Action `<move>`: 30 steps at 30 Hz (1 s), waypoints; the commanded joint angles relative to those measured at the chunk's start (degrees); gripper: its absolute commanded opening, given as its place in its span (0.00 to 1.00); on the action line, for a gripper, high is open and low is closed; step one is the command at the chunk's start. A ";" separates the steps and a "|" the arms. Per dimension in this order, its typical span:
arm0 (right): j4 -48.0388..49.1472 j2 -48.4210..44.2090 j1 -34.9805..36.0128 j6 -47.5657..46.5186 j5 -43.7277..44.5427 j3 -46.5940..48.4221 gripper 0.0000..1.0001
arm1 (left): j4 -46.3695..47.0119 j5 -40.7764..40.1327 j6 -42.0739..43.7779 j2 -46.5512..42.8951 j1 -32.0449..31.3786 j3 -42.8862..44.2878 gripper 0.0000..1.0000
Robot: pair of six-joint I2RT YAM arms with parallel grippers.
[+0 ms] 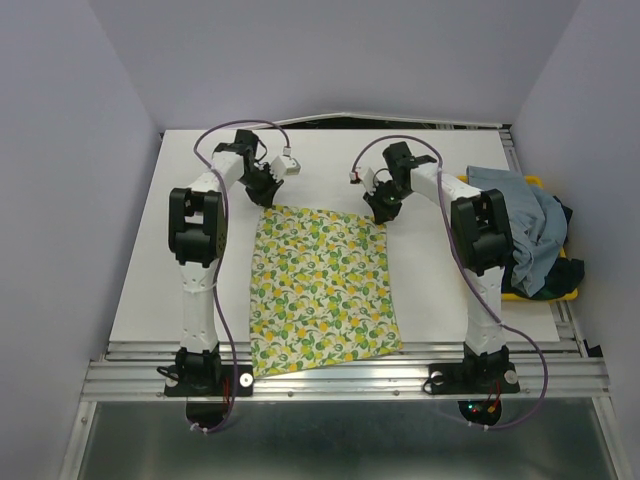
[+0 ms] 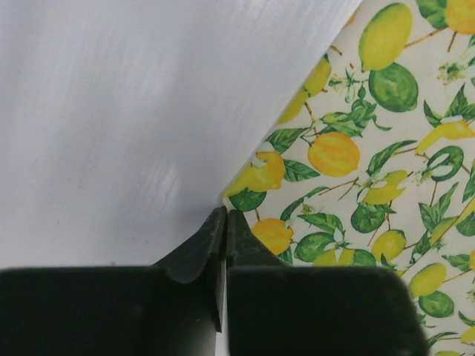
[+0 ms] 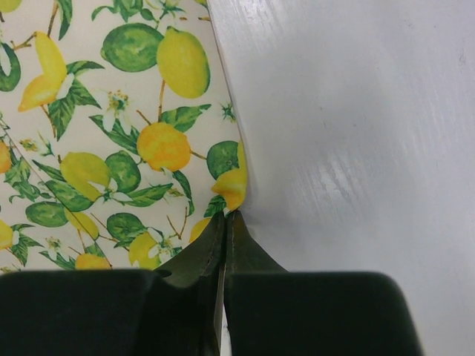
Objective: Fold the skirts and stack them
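The lemon-print skirt (image 1: 320,290) lies spread flat on the white table between the two arms, and its near hem hangs over the front edge. My left gripper (image 1: 267,196) is shut at its far left corner (image 2: 245,194). My right gripper (image 1: 383,211) is shut at its far right corner (image 3: 231,194), where the cloth puckers into the fingertips. The light blue-grey skirt (image 1: 517,235) is bunched in a heap at the right. The dark plaid skirt (image 1: 561,216) peeks out from under it.
A yellow plastic tray (image 1: 568,291) holds the heap of skirts at the table's right edge. The bare white table (image 1: 170,270) lies to the left of the lemon skirt and beyond it. Grey walls close in the left, back and right.
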 commanded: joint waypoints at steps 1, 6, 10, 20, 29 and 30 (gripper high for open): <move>2.05 0.49 0.59 1.53 4.26 0.80 0.01 | -1.08 -0.06 -0.47 -0.78 1.22 1.01 0.00; 6.27 0.75 -1.25 5.84 7.87 5.20 0.01 | -0.63 -0.67 -2.32 -0.96 2.36 8.47 0.00; 8.21 3.03 -2.49 8.74 11.11 13.70 0.01 | 0.68 -1.73 -3.46 -1.04 2.62 14.01 0.00; 15.67 -3.02 -3.01 8.22 12.36 15.67 0.01 | 8.59 -2.00 -4.52 -14.19 2.71 8.79 0.00; 17.35 -23.14 -3.01 3.30 4.18 -6.91 0.01 | 6.75 0.47 3.21 -37.15 2.10 -16.72 0.00; 17.17 -24.46 -3.01 2.60 3.83 -8.93 0.01 | 5.71 0.47 3.82 -38.82 1.75 -19.00 0.00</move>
